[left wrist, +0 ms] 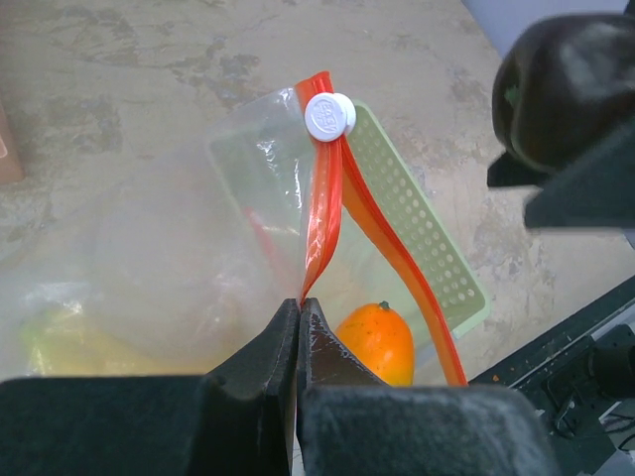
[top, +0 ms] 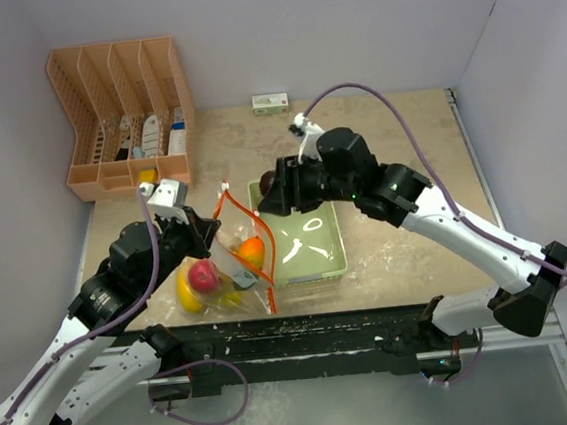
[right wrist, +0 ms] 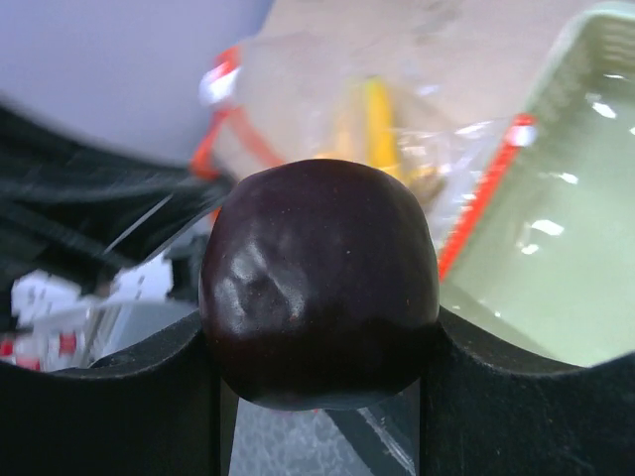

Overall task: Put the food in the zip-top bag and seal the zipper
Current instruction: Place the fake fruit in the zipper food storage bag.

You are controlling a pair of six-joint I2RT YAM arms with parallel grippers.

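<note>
The dark purple fruit (right wrist: 317,288) is up in the air, pinched between the two fingers of the right hand (right wrist: 317,342). One finger presses on each side of it, so this hand is partly spread, with the fruit filling the gap. Seen from above, the fruit hangs over the far left corner of the green tray (top: 334,263), near the mouth of the bag (top: 231,270).

The clear bag lies on the table (top: 397,141), just beside the left side of the tray. Its mouth is open. The orange-red zipper (left wrist: 322,213) stands up in two strips that spread apart. A white slider (left wrist: 329,116) sits at the far end of the zipper. The left hand (left wrist: 300,309) is pressed tight together on the middle of one strip and holds it up.

Inside the bag are an orange fruit (left wrist: 375,340), a red apple (top: 204,274) and a yellow fruit (top: 186,294). It may be bananas, but it looks blurry through the plastic.

At the back left of the table stands an orange rack (top: 118,108) with small things in its slots. A small box (top: 270,102) lies by the back wall
</note>
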